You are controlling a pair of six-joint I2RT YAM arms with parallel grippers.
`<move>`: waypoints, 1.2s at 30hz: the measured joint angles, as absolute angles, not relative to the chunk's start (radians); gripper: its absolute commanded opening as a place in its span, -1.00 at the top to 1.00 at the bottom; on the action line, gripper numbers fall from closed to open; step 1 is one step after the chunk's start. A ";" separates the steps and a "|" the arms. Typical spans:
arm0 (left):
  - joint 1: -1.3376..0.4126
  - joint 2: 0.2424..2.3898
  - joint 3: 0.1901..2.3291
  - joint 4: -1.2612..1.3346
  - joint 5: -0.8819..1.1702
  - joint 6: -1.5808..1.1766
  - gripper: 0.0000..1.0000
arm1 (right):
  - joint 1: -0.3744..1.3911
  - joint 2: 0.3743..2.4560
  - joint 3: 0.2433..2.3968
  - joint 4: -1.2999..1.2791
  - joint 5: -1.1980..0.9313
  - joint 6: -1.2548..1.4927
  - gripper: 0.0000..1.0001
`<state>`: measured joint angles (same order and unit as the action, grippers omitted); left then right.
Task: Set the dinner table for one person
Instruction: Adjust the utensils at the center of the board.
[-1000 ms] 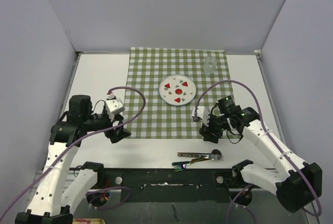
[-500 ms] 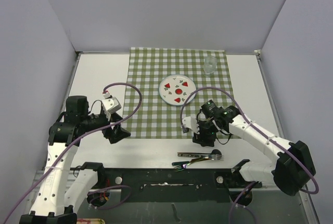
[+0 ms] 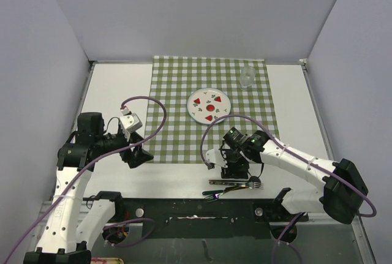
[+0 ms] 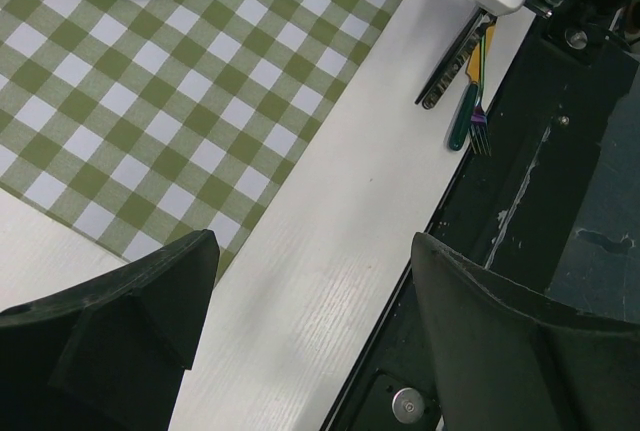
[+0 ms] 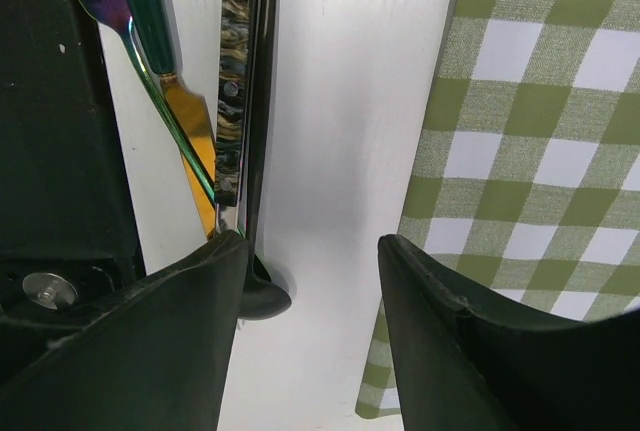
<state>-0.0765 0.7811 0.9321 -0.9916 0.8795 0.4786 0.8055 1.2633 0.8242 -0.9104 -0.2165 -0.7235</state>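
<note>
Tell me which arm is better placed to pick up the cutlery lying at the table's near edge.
Right. The right arm's fingers, open, hover right by the cutlery; the left arm's fingers hang open by the checked cloth's near left corner, farther off.

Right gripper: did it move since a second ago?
Yes. The right gripper slid left and toward the near edge, off the checked cloth, closer to the cutlery.

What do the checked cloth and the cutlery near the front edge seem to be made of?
Green-and-white checked cloth: probably matte woven fabric, no glare. Rainbow-sheened fork: likely polished coated metal, mirror-bright. Dark marbled riveted handle: perhaps resin or plastic; unsure.
</note>
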 measured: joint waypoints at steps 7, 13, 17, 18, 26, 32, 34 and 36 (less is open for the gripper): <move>-0.076 0.798 0.932 -0.992 0.875 0.479 -0.54 | 0.880 1.265 0.820 -0.888 -0.169 -0.675 -0.13; -0.076 0.819 0.932 -0.992 0.871 0.479 -0.54 | 0.910 1.296 0.810 -0.866 -0.159 -0.648 -0.13; -0.076 0.833 0.932 -0.992 0.871 0.479 -0.54 | 0.925 1.312 0.795 -0.859 -0.148 -0.643 -0.12; -0.076 0.835 0.932 -0.992 0.871 0.479 -0.54 | 0.930 1.318 0.792 -0.856 -0.147 -0.642 -0.12; -0.076 0.849 0.933 -0.992 0.868 0.480 -0.54 | 0.976 1.372 0.775 -0.833 -0.130 -0.624 -0.11; -0.076 0.862 0.934 -0.991 0.863 0.480 -0.53 | 1.009 1.417 0.776 -0.826 -0.112 -0.622 -0.10; -0.076 0.862 0.934 -0.991 0.863 0.480 -0.53 | 1.018 1.427 0.778 -0.822 -0.107 -0.620 -0.09; -0.076 0.862 0.934 -0.991 0.861 0.480 -0.53 | 1.024 1.438 0.780 -0.819 -0.104 -0.620 -0.09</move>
<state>-0.0765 0.8616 0.9340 -0.9913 0.8612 0.4797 1.0241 1.4380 0.7799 -0.8188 -0.1043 -0.6197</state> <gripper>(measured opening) 0.768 0.548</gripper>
